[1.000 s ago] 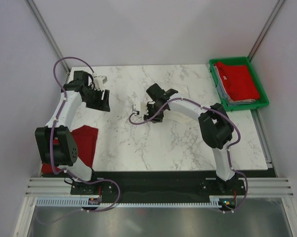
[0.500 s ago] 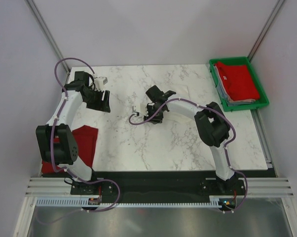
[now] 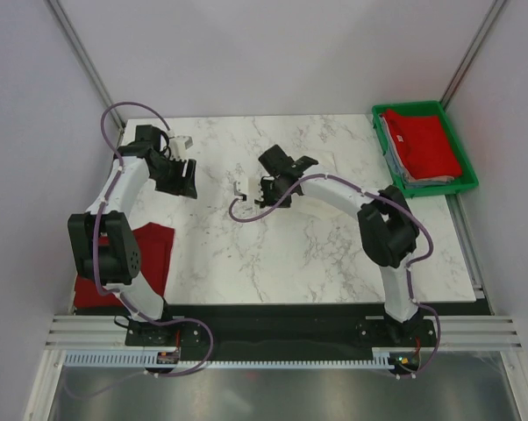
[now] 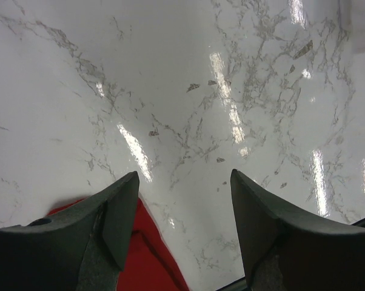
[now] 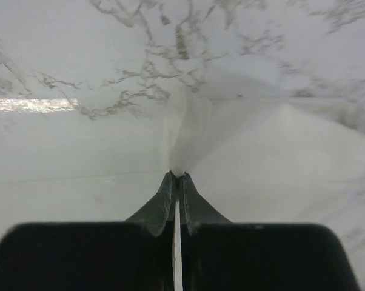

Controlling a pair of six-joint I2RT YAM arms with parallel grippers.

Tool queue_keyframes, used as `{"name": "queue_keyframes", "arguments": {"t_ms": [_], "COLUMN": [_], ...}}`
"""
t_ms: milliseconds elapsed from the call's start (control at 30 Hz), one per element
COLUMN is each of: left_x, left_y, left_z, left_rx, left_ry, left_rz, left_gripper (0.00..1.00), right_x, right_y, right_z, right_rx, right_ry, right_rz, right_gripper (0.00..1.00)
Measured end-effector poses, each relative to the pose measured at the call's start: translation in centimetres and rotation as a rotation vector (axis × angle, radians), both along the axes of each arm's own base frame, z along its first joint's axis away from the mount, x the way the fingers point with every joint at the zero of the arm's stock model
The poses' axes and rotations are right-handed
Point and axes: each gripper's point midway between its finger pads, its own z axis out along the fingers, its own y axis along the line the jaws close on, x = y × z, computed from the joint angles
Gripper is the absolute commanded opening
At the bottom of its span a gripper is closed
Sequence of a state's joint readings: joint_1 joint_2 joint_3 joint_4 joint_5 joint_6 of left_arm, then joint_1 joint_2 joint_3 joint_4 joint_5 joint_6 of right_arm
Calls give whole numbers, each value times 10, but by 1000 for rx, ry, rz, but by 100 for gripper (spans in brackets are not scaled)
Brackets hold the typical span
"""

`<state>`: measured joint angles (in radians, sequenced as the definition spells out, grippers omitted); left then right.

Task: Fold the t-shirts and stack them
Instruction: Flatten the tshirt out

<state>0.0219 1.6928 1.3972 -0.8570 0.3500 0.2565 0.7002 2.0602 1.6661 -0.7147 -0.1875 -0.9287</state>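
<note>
Green tray [image 3: 409, 105] holds folded red t-shirts [image 3: 426, 145] (stacked); right gripper [image 5: 176, 176] pinches white t-shirt [image 5: 279, 157]; left gripper [image 4: 184, 176] apart.

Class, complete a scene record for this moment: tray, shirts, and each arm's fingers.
tray: green tray, far right corner
in tray: red t-shirt on top
near left edge: second red t-shirt
left fingers: open, empty, over marble table
right fingers: shut; pale fold rises to tips, grip unclear
</note>
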Motion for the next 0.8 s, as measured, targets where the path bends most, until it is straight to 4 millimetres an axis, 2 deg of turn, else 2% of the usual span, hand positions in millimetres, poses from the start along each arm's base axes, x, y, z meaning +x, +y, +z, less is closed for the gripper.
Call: {"name": "queue_keyframes", "arguments": {"t_ms": [33, 100, 233, 333, 433, 467, 533, 633, 700, 800], "left_x": [2, 8, 26, 39, 48, 51, 54, 53, 50, 38], "left_y": [0, 1, 2, 2, 2, 2, 1, -2, -8, -30], "left_z": [1, 5, 15, 25, 40, 44, 53, 67, 76, 76], "left_rx": [0, 2, 9, 9, 8, 8, 5, 2, 1, -2], "left_ry": [-5, -20, -65, -102, -146, -161, -185, -221, -248, -263], "left_rz": [0, 1, 5, 6, 8, 7, 5, -8, -37, -122], "left_gripper": [69, 69, 69, 69, 67, 66, 65, 62, 60, 59], "right_x": [0, 5, 11, 7, 15, 19, 30, 51, 69, 96], "right_y": [2, 12, 35, 37, 32, 28, 21, 8, -6, -39], "right_z": [12, 62, 205, 301, 365, 379, 393, 384, 363, 307], "right_rx": [8, 52, 219, 338, 397, 402, 387, 329, 274, 159], "right_ry": [-25, -135, -440, -638, -797, -840, -902, -926, -905, -824], "right_rz": [6, 30, 65, 55, 19, 2, -23, -63, -98, -162], "right_gripper": [1, 2, 2, 2, 1, 0, 0, 0, 0, 0]}}
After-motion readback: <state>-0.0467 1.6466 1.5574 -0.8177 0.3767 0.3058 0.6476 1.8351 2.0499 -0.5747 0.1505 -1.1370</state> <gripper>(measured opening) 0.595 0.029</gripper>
